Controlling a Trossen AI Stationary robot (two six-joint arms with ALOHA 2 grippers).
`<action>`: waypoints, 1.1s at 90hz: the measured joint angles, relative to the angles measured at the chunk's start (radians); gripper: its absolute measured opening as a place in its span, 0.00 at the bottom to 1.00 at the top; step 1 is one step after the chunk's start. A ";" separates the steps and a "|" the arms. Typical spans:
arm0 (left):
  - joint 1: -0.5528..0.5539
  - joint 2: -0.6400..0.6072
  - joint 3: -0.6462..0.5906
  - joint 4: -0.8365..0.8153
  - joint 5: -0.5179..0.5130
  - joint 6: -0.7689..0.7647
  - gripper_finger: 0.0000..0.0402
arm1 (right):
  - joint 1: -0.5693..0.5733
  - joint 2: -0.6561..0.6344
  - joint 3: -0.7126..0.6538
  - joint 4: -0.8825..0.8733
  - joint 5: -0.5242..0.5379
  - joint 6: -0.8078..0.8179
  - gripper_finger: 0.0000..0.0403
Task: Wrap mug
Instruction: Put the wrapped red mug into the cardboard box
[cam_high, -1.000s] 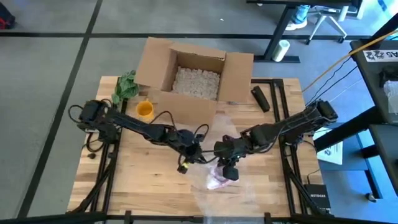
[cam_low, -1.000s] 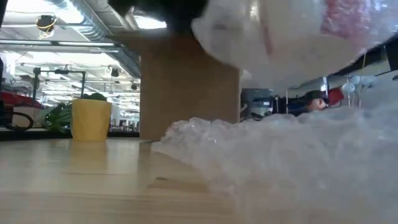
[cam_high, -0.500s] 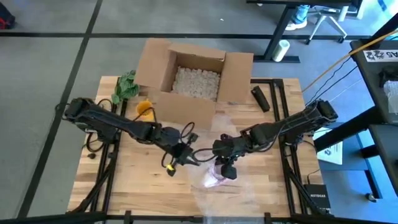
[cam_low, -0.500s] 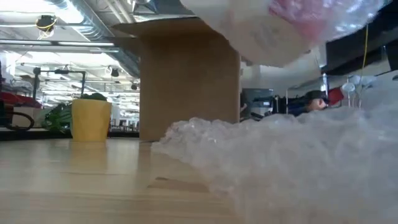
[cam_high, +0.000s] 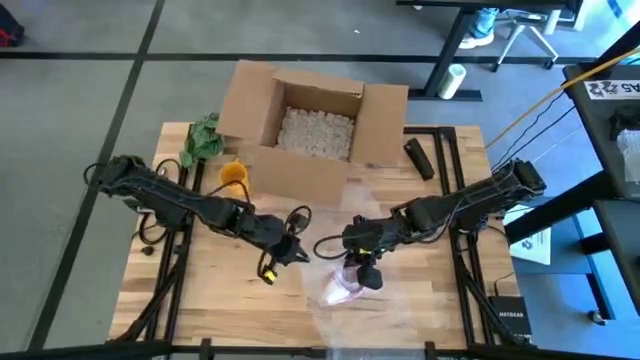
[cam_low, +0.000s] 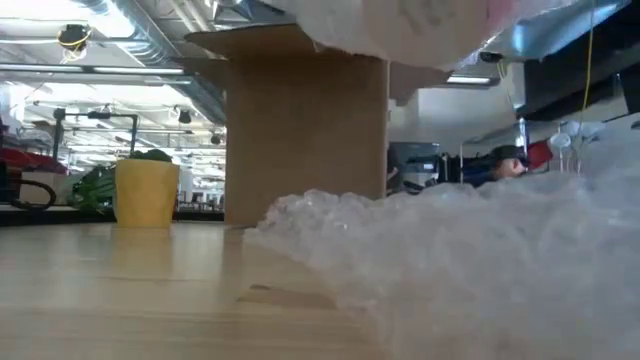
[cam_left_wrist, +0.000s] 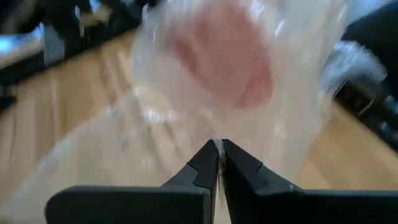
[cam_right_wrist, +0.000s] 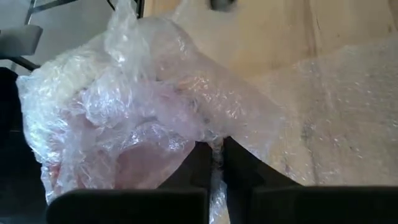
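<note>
From my seat the pink mug (cam_high: 349, 288) already sits inside a bundle of clear bubble wrap (cam_high: 345, 300), held up at about six o'clock above the table, just in front of the right gripper (cam_high: 365, 276). In the right wrist view the pink shows through crumpled film on most sides, so I judge the wrapping well advanced. The ends look loose and a broad flat stretch of the sheet lies unused beside it; tucking or rolling that in seems to be what is left.

The right gripper's fingers (cam_right_wrist: 200, 163) are drawn nearly together with a fold of the wrap pinched between them. The left gripper (cam_high: 282, 254) is at about nine o'clock from the bundle, a little apart from it. Its fingers (cam_left_wrist: 207, 163) are closed tip to tip, and I see a thin strand of the wrap held between them; the bundle hangs blurred ahead of them.

The surface is a pale wooden slatted table (cam_high: 215, 290). At twelve o'clock stands an open brown cardboard box (cam_high: 310, 125) filled with pale packing peanuts (cam_high: 316, 131). At ten o'clock are a small yellow cup (cam_high: 233, 176) and a crumpled green thing (cam_high: 203, 137); I cannot tell what it is. A black cylinder (cam_high: 418, 158) lies at two o'clock.

Beyond the table the low view shows an open workshop with ceiling lights and desks, and the floor is grey concrete (cam_high: 80, 90).
</note>
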 joint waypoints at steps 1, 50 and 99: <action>0.001 0.000 0.000 -0.006 -0.004 -0.002 0.00 | 0.000 0.000 0.000 0.000 0.000 -0.001 0.00; -0.073 -0.185 0.000 0.116 -0.029 0.129 0.00 | -0.002 -0.001 0.000 -0.011 0.007 -0.007 0.00; -0.045 -0.134 -0.003 -0.129 0.031 -0.168 0.13 | -0.003 0.000 -0.001 -0.013 0.027 -0.019 0.00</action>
